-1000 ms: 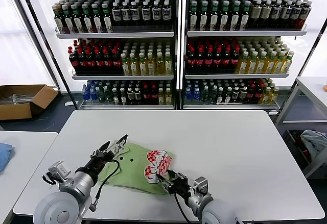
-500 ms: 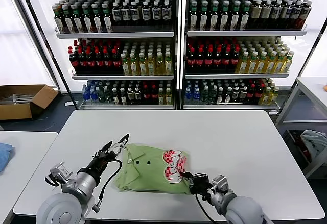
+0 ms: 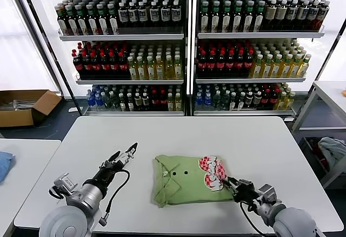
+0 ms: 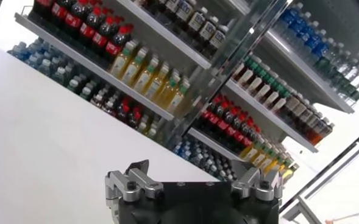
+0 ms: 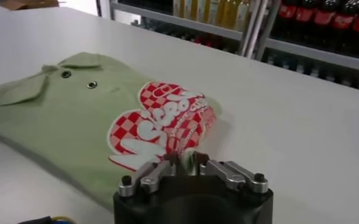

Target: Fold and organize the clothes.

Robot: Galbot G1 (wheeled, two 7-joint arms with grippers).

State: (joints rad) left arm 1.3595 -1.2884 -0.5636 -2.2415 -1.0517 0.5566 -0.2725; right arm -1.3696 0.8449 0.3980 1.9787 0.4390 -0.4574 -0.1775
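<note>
The polo shirt (image 3: 186,180) has slid rightward to the table's (image 3: 259,145) middle, right gripper (image 3: 233,185) pinching its edge; left gripper (image 3: 124,154) hovers spread beside it. Cardboard box (image 3: 24,106) holds papers.

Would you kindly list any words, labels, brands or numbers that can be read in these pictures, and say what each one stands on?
Polo shirt chest logo: red-and-white checkered lettering, too stylised and creased to read with confidence.
Bottles on the shelves: labels too small to read.
Cardboard box on the floor: no readable print.
Left gripper and right gripper: no markings visible.
Nothing else carries legible text.
</note>
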